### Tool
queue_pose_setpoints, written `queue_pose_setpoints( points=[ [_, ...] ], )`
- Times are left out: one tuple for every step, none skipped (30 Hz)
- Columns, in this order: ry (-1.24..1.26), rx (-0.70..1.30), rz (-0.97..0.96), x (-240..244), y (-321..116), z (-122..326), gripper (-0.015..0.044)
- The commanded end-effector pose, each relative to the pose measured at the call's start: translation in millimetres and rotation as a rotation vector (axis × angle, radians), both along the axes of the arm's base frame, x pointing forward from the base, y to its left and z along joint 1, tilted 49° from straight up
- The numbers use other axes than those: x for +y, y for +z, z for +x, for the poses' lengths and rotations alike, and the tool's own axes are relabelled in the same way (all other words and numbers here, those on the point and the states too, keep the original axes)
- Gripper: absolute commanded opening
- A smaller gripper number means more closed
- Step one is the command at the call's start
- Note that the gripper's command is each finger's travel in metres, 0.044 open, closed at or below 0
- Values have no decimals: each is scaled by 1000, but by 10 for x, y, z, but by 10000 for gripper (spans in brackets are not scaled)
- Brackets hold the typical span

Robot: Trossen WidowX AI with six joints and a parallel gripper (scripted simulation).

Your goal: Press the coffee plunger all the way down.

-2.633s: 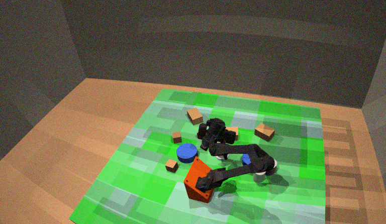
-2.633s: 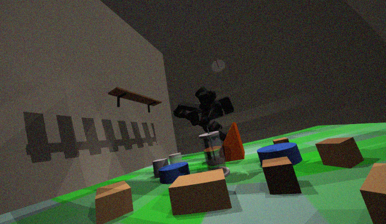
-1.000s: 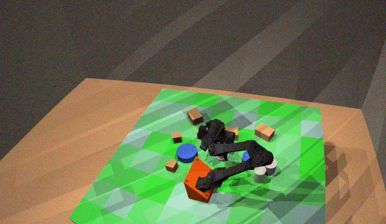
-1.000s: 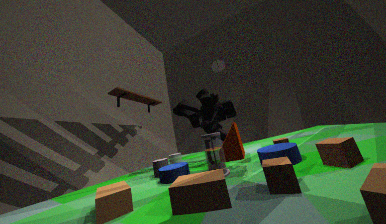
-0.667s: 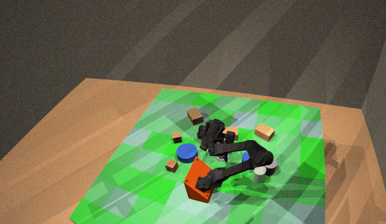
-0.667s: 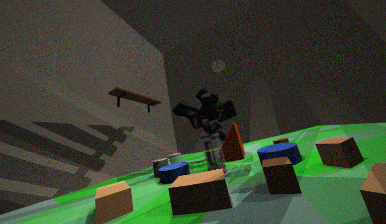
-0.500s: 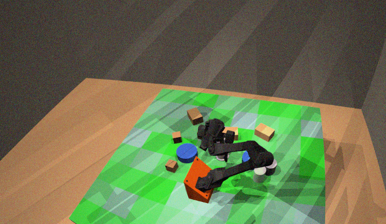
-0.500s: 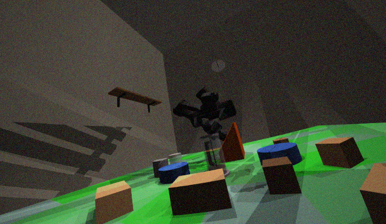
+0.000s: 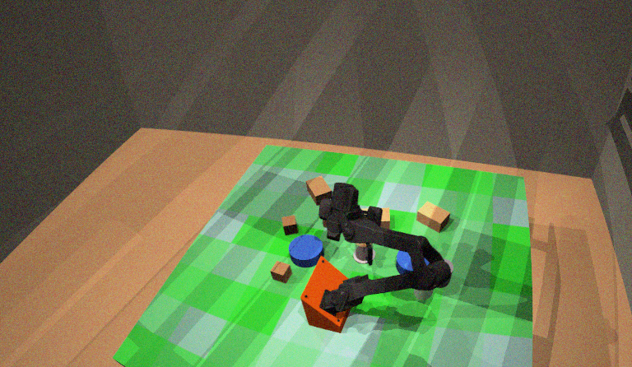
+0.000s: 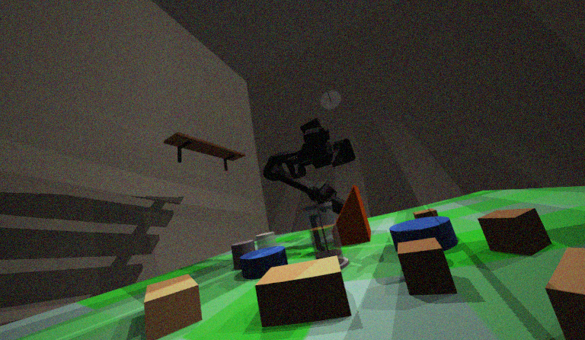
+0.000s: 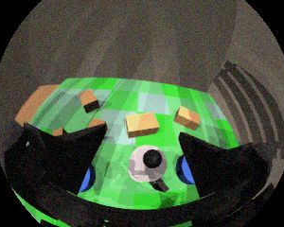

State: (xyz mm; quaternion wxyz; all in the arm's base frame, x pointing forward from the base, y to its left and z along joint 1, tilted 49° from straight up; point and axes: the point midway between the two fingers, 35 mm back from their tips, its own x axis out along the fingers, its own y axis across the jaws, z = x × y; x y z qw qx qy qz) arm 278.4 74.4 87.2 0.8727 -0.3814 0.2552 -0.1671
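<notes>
The coffee press (image 9: 363, 254) (image 10: 326, 243) stands upright on the patterned mat, a clear cylinder with a pale base and a dark side handle. The arm partly covers it in the top view. In the wrist view its pale round lid (image 11: 139, 166) shows below the black plunger knob (image 11: 152, 159), which appears close over the lid. The knob cannot be made out in the top and exterior views, so its exact height is unclear. My gripper (image 9: 354, 225) (image 10: 321, 164) (image 11: 143, 132) is wide open and empty, above the press, with a gap between fingers and press in the exterior view.
Blue discs (image 9: 305, 250) (image 10: 263, 264) lie on both sides of the press. An orange wedge (image 9: 323, 276) (image 10: 354, 219) stands near the arm's base. Several wooden blocks (image 9: 433, 216) (image 10: 302, 295) (image 11: 142, 124) lie around. Grey cylinders (image 9: 423, 293) (image 10: 244, 254) stand beyond one disc.
</notes>
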Motion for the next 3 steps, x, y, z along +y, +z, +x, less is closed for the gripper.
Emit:
queue_pose_setpoints(
  points=[
    [-17, -41, -6, 149, 364, -117, 440],
    [-17, -41, -6, 149, 364, -117, 440],
    [-17, -41, -6, 149, 365, -116, 440]
  ],
)
